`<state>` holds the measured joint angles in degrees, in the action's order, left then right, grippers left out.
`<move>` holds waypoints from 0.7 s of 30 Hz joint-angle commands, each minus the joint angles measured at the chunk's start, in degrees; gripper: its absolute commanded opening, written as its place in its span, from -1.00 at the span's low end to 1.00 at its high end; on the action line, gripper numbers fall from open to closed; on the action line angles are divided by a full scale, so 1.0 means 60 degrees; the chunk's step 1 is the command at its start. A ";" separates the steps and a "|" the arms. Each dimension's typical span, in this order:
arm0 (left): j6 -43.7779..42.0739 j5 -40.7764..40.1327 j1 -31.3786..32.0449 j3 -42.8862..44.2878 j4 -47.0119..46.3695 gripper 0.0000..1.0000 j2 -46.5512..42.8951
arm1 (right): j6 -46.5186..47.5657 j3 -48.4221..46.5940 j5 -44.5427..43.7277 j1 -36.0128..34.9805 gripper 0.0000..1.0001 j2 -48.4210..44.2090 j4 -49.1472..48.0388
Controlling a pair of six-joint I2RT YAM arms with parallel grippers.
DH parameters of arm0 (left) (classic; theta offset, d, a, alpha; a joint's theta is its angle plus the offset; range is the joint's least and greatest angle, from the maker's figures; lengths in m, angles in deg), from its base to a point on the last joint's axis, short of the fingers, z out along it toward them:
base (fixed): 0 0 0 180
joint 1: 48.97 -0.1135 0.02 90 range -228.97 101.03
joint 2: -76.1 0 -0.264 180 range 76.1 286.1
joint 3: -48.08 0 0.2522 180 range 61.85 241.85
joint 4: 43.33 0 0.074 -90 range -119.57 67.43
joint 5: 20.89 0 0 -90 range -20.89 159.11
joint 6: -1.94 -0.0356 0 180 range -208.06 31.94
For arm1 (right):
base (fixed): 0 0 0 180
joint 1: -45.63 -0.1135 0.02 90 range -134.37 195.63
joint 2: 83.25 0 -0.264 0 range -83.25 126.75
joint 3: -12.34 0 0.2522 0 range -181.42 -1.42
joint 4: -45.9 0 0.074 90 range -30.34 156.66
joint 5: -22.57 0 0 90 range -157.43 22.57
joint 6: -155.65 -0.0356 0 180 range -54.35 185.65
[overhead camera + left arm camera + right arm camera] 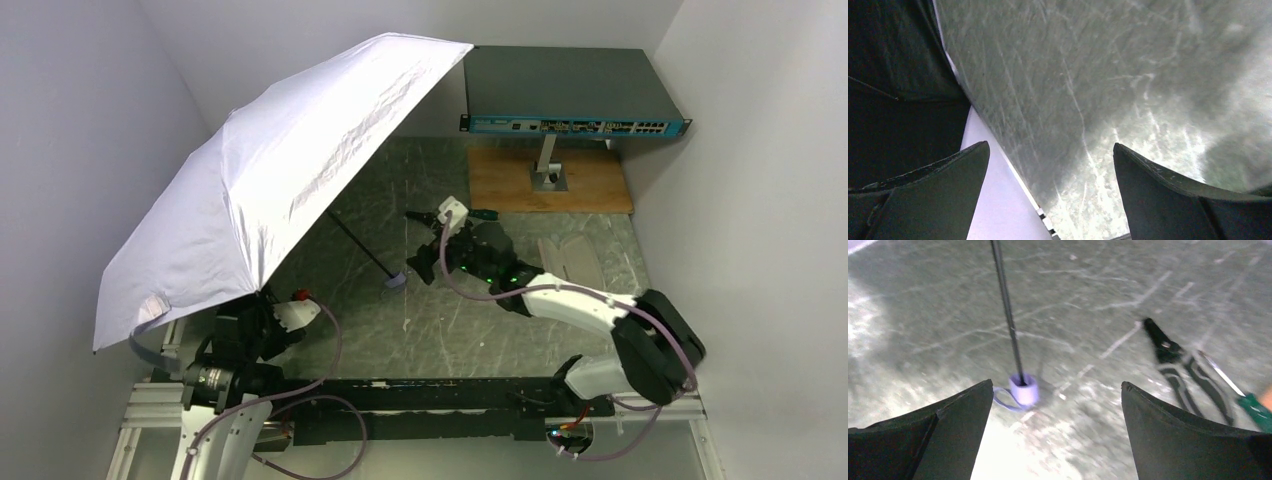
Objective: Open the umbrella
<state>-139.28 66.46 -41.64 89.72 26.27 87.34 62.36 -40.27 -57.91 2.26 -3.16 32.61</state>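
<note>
top external view has the umbrella (270, 180) already spread, its pale canopy tilted up and away from the left gripper (268, 312), which sits under the low rim. i judge it leans like this because only two things prop it: the handle (395, 281) on the table (450, 330), and the low rim beside the left arm.

the right gripper (418, 243) hovers just beyond the handle, jaws spread wide with nothing between them. in its wrist view the handle (1024, 388) stands on the stone just ahead of the gripper (1054, 385), nearer its left finger, apart from both. the shaft (1007, 310) climbs straight away from it. pliers (1178, 360) lie ahead, off toward its right finger.

the left gripper (1050, 145) is likewise wide and holds nothing. bare table lies ahead of it, and the black lining (898, 90) hangs close on its left side.

with neither hand gripping, the umbrella stands on its own balance. the opening looks done. a nudge to the shaft could tip it.
</note>
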 commanded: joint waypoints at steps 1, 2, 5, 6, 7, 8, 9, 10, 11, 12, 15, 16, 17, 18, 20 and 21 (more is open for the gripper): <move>-0.0416 -0.1244 0.0000 -0.0718 -0.1925 0.99 -0.0215 | 0.1953 0.0687 -0.0077 0.0600 1.00 -0.1607 0.1437; -0.0501 -0.1266 0.0000 -0.0922 -0.2463 0.99 -0.0251 | 0.2323 0.0859 -0.0132 0.0744 1.00 -0.1999 0.1692; -0.0650 -0.1400 0.0008 -0.1421 -0.3720 0.99 -0.0102 | 0.2992 0.1264 -0.0340 0.1070 1.00 -0.3090 0.2375; -0.0688 -0.1492 0.0005 -0.1506 -0.4072 0.99 0.0050 | 0.3165 0.1416 -0.0461 0.1155 1.00 -0.3508 0.2533; -0.0687 -0.1607 0.0004 -0.1590 -0.4445 0.99 0.0208 | 0.3316 0.1514 -0.0604 0.1249 1.00 -0.3800 0.2737; -0.0634 -0.1683 0.0000 -0.1664 -0.4820 0.99 0.0408 | 0.3443 0.1607 -0.0762 0.1296 1.00 -0.4044 0.2882; -0.0604 -0.1709 -0.0005 -0.1727 -0.5207 0.99 0.0594 | 0.3547 0.1688 -0.0934 0.1350 1.00 -0.4300 0.2994; -0.0591 -0.1700 -0.0006 -0.1749 -0.5536 0.99 0.0778 | 0.3639 0.1777 -0.1115 0.1395 1.00 -0.4551 0.3108; -0.0598 -0.1651 -0.0006 -0.1778 -0.5897 0.99 0.0968 | 0.3716 0.1847 -0.1293 0.1444 1.00 -0.4764 0.3211; -0.0579 -0.1615 -0.0006 -0.1790 -0.6254 0.99 0.1143 | 0.3777 0.1925 -0.1475 0.1487 1.00 -0.4972 0.3306; -0.0391 -0.1673 -0.0002 -0.1758 -0.7333 0.99 0.1922 | 0.3974 0.2084 -0.1968 0.1599 1.00 -0.5549 0.3525; -0.0262 -0.1746 -0.0006 -0.1727 -0.7744 0.99 0.2228 | 0.4025 0.2112 -0.2107 0.1653 1.00 -0.5698 0.3558; -0.0123 -0.1842 -0.0006 -0.1700 -0.8133 0.99 0.2515 | 0.4022 0.2136 -0.2215 0.1738 1.00 -0.5799 0.3600; 0.0011 -0.1985 -0.0006 -0.1672 -0.8529 0.99 0.2844 | 0.4020 0.2135 -0.2255 0.1866 1.00 -0.5865 0.3668; 0.0243 -0.2262 -0.0005 -0.1579 -0.9359 0.99 0.3469 | 0.3992 0.2125 -0.2330 0.2156 1.00 -0.5897 0.3710; 0.0326 -0.2362 0.0007 -0.1537 -0.9645 0.99 0.3739 | 0.3998 0.2159 -0.2377 0.2288 1.00 -0.5905 0.3665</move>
<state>-140.98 56.08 -41.64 78.99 -17.56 104.79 85.00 -27.72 -68.60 13.38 -37.60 54.03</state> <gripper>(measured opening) 0.996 0.994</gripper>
